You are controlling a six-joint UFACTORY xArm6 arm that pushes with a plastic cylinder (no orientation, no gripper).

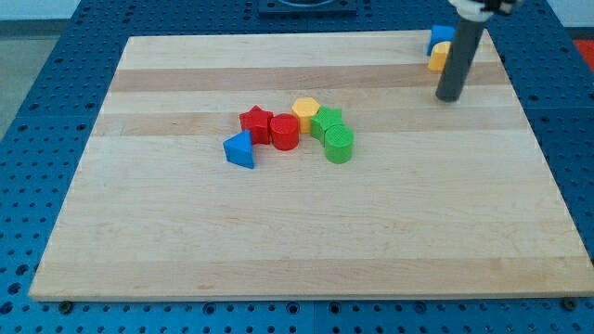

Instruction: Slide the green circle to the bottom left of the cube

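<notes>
Green circle [339,146] sits mid-counter [371,241], well down-left of blue cube [440,37]; no claw, rod tip [449,97] just below cube; recommend approaching circle from far side, pushing up-right.

Cylinder [339,145] at cluster's right; tip [449,96] far right (near corner blocks [440,48]).

A wooden board [306,232] carries a central cluster: blue triangle [239,149], red star [255,122], red cylinder [284,133], yellow block [305,112], green star [326,121], green circle [339,145]; blue cube [440,37] and yellow piece [438,57] sit at the top right
</notes>
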